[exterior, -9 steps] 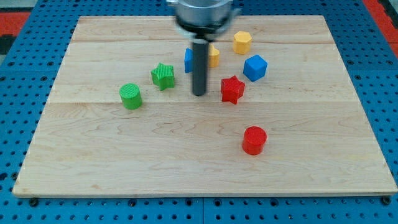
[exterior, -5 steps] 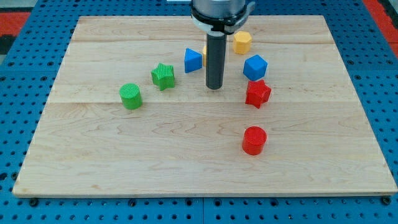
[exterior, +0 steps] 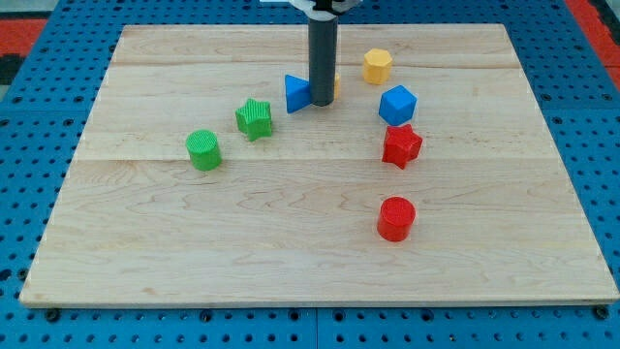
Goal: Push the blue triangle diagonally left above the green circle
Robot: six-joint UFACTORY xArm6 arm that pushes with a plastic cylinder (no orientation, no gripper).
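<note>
Camera view shows the wooden surface (exterior: 145,252) resting on a blue pegboard (exterior: 29,145), with the blocks clustered in the far half. The dark rod is seen descending from the far edge, and my tip (exterior: 322,104) is set against the right side of the blue triangle (exterior: 296,93), apparently touching it. That placement is judged to suit a push leftward, since the goal lies to the left.

The green circle (exterior: 203,150) sits well to the left and nearer; the spot above it is not yet occupied. The green star (exterior: 254,118) lies between triangle and circle, slightly nearer, and may be clipped on a diagonal path.

A yellow block (exterior: 335,85) is largely hidden behind the rod. To the right are noted a yellow hexagon (exterior: 378,66), blue cube (exterior: 397,104), red star (exterior: 401,145) and red circle (exterior: 396,217).

The tool has no jaws; nothing is gripped, contact only.
</note>
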